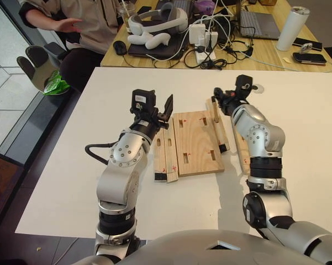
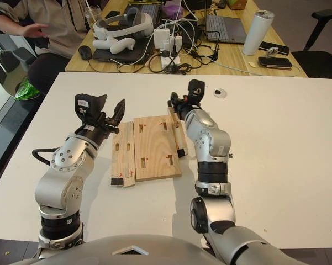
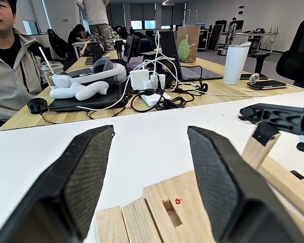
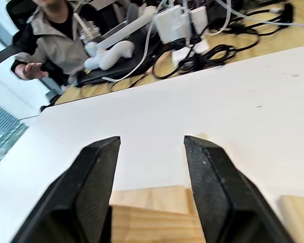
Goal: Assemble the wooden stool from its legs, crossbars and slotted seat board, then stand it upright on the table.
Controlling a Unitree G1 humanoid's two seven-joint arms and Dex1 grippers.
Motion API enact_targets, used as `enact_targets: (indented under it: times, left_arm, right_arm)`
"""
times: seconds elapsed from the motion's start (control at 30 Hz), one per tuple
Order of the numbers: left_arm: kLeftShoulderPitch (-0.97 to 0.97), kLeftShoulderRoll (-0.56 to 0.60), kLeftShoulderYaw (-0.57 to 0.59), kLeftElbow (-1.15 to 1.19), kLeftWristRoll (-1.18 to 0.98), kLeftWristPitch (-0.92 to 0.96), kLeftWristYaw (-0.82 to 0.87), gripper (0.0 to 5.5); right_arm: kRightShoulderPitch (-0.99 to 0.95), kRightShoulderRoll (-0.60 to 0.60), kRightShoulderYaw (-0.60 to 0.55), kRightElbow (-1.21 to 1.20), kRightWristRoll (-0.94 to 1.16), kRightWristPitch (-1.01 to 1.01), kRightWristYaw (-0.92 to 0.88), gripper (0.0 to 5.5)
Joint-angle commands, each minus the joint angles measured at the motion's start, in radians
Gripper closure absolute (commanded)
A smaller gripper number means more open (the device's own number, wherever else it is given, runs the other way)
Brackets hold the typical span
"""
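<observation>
Left claw (image 3: 149, 132) spread, hovering over far end of two slats (image 1: 166, 154) at 9 o'clock of seat board (image 1: 196, 143). Right claw (image 4: 152, 144) nearing tilted leg (image 3: 258, 152) at board's 1 o'clock. White table (image 1: 309, 110).

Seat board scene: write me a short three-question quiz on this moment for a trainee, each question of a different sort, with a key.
1. True or false: the slotted seat board lies flat on the table.
2. Pick one. The left gripper is: A open, holding nothing; B shut on a wooden leg; C shut on a cable.
3. Fill in: the top face of the slotted seat board shows ___ slots.
Key: 1 true; 2 A; 3 four.
</observation>
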Motion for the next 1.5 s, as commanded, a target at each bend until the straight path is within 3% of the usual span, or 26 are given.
enact_targets:
  times: [0.03,0.6,0.73,0.87,1.0,1.13,1.27,1.5]
  left_arm:
    - [0.003,-0.004,-0.008,0.004,0.002,-0.001,0.007,2.80]
    - [-0.007,-0.008,-0.002,0.027,0.006,-0.022,0.019,2.80]
    - [-0.009,-0.012,-0.022,0.032,0.007,-0.027,0.017,2.80]
    - [-0.001,-0.014,-0.013,0.033,0.009,-0.031,0.023,2.80]
    - [-0.019,-0.019,-0.006,0.043,0.008,-0.035,0.027,2.80]
    - [-0.011,-0.022,-0.009,0.039,0.009,-0.035,0.030,2.80]
    - [-0.011,-0.023,-0.011,0.042,0.014,-0.032,0.037,2.80]
    - [-0.010,-0.030,-0.016,0.046,0.013,-0.029,0.047,2.80]
  right_arm:
    - [0.029,0.029,0.044,-0.059,0.048,0.086,0.034,3.14]
    - [0.098,0.101,0.035,-0.038,0.086,0.150,0.013,3.14]
    - [0.171,0.134,0.085,-0.039,0.100,0.160,0.019,3.14]
    - [0.121,0.107,0.121,-0.073,0.095,0.139,0.042,3.14]
    - [-0.017,0.039,0.060,-0.048,0.069,0.045,0.035,3.14]
    - [-0.172,-0.070,0.011,0.152,0.016,-0.053,0.057,2.84]
    - [-0.310,-0.157,0.064,0.458,-0.082,-0.150,0.117,2.19]
    - [-0.451,-0.189,0.054,0.963,-0.161,-0.267,0.166,2.19]
